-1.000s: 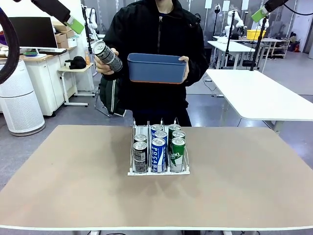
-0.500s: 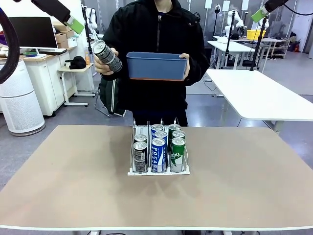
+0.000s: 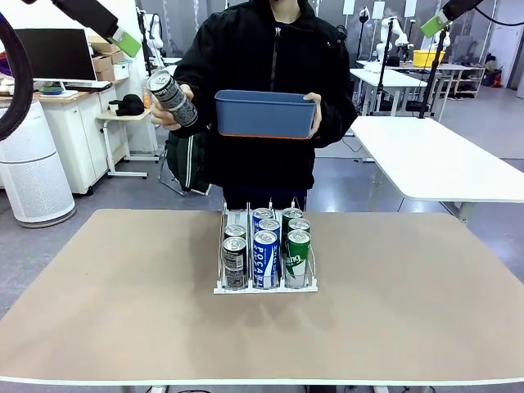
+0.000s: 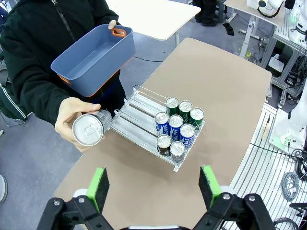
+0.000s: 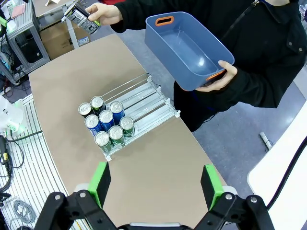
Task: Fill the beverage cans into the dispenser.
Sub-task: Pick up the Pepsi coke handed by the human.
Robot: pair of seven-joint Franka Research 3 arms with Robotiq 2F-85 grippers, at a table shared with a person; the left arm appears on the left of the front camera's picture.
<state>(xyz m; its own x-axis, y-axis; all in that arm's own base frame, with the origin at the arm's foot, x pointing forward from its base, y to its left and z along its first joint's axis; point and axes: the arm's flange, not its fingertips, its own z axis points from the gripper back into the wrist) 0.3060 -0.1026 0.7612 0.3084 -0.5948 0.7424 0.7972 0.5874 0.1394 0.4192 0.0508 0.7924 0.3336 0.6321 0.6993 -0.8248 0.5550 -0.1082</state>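
Front view shows the dispenser (image 3: pixel 264 260) at mid-table with eight cans upright in its front rows — two dark, three blue, three green — while the person at the far side holds one more dark can (image 3: pixel 173 97) tilted, its silver top leaning up and away from the blue tub (image 3: pixel 265 114) in the other hand. Both arms sit high and well back from the rack: the left gripper (image 4: pixel 154 188) and the right gripper (image 5: pixel 155 185) each hang with fingers spread and nothing between them. The held can is on the robot's left — the left arm looks the nearer taker.
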